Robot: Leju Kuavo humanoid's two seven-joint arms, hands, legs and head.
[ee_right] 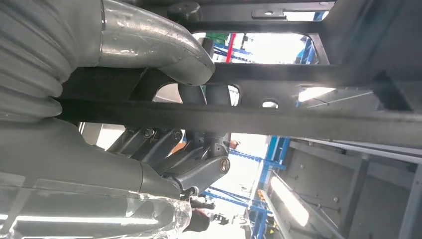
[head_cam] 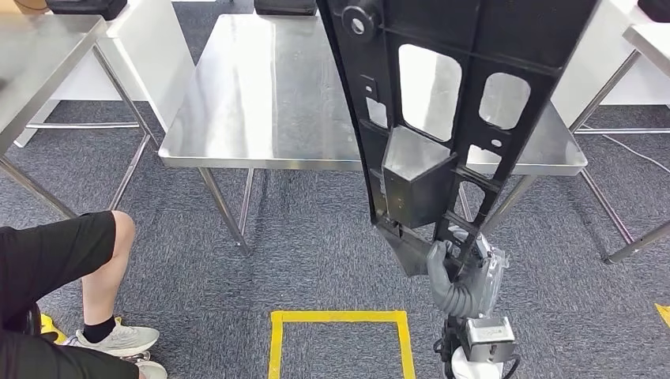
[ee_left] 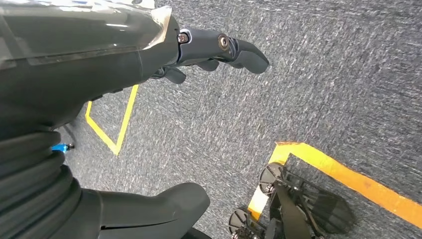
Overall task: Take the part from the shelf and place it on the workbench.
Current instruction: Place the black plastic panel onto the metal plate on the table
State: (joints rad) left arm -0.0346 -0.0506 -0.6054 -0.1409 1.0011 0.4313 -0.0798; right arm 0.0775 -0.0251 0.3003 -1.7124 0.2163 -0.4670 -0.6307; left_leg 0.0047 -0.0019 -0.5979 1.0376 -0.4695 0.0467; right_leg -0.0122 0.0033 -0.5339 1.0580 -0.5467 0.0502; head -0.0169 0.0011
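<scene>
Head view, from the left: a person's bare leg (head_cam: 107, 260) in black shorts, with a dark sock and a pale sneaker (head_cam: 118, 338), stands on the grey carpet (head_cam: 316, 245) at the lower left corner. Behind it, at the left edge, is part of a steel desk (head_cam: 39, 71) on thin legs. Further right, in the middle, a second steel desk (head_cam: 269, 95) stretches across the picture, its top shiny and reflecting light. On the carpet below it, yellow tape (head_cam: 340, 317) marks three sides of a square.

To the right of the middle, the black part (head_cam: 442, 118), a long flat plastic frame with ribs and several cut-out windows, is held upright and a little tilted in the air in front of the middle desk, not resting on it. Its upper end runs out of the picture's top. The right hand (head_cam: 458, 272) grasps the part's lower end, grey thumb and dark fingers wrapped about a rib of the frame. At the far right stands the corner of another desk (head_cam: 648, 39).

In the left wrist view the left hand (ee_left: 219, 50) hangs over the carpet with nothing in it, its dark fingers (ee_left: 244, 52) apart and loosely stretched out.

In the right wrist view the thick grey thumb (ee_right: 164, 50) presses on one bar of the part while the darker fingers close on it from the other side.
</scene>
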